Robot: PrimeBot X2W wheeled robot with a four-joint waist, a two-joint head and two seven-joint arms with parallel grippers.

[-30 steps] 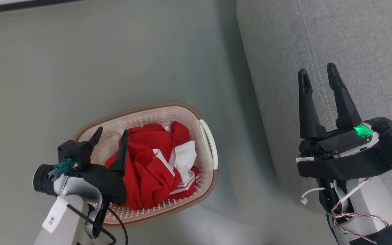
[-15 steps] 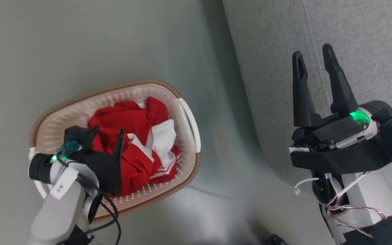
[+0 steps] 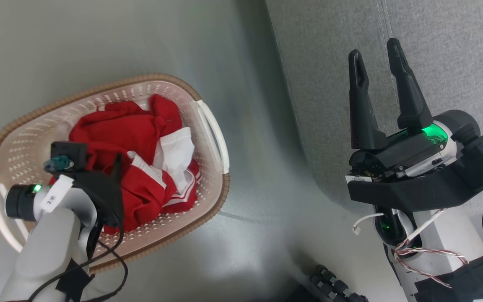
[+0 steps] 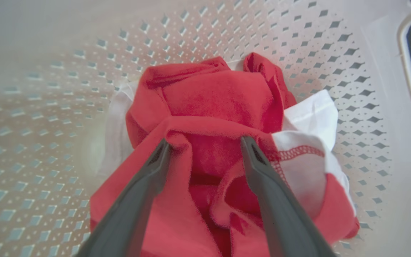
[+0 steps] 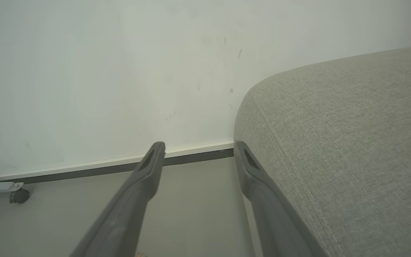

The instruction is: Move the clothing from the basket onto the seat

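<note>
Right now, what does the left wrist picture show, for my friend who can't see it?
The left gripper, dark and opened wide, reaches down into a crumpled pile of red clothing with white panels. The pile lies inside a cream basket with rows of small holes.

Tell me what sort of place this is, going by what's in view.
Likely a home-style room, perhaps a test mock-up: a grey upholstered seat, a plastic laundry basket of red clothing on a smooth grey floor, and a plain white wall with a skirting strip.
</note>
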